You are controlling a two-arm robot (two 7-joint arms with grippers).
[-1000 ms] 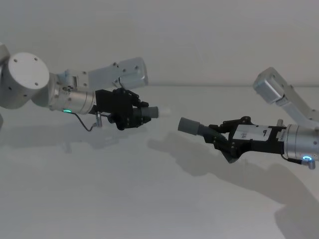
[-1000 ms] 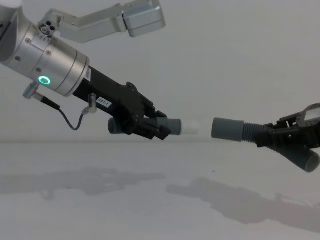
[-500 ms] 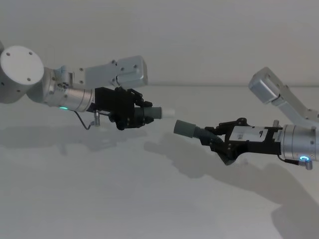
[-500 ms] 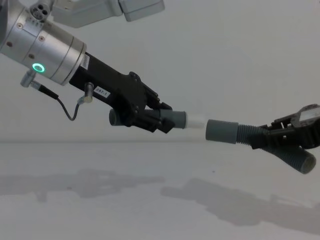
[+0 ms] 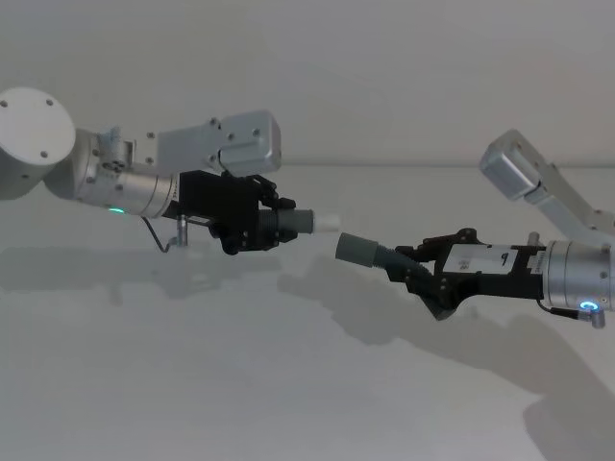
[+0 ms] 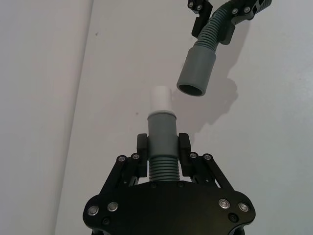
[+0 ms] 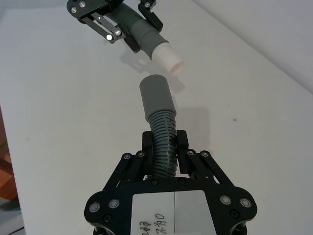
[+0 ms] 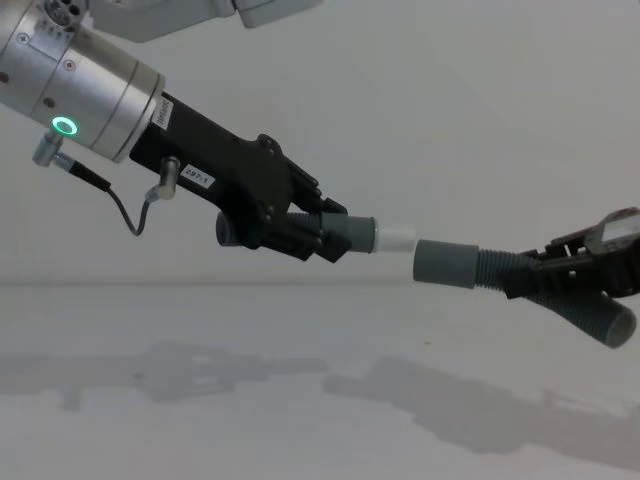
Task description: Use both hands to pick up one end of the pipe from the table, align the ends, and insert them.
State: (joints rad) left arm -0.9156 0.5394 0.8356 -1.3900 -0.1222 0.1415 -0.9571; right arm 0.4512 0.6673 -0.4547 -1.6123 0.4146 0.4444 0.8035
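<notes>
Here, both pipe pieces were held in the air above the white desk [image 5: 240,384], facing each other end to end.

The left pincer [image 5: 274,228] was clamped on the left pipe piece [image 6: 162,164]. Its two black fingers [image 6: 142,147] pressed the rear of the cuff from either side, just where the ribbed grey hose began. This piece ended in a smooth grey left cuff [image 8: 355,235], out of which stood a short white tip [image 8: 397,239]. A green ring light [image 8: 65,126] glowed on the silver wrist behind the pincer.

The right pincer [image 5: 415,266] gripped the right pipe piece [image 7: 164,134], closed on the ribbed section behind the right cuff [image 7: 156,98]. That cuff was wider, smooth, dark grey and open-mouthed. In the chest view the plain rear end [image 8: 603,322] of this curved piece hung down below the pincer.

The two ends were near but not joined. In the left wrist view the white tip stood apart from the mouth of the right cuff and off to one side of it. In the head view the tip lay slightly higher than that mouth. In the chest view the tip and the mouth appeared just beside each other. Grey shadows of both arms lay on the desk beneath.
</notes>
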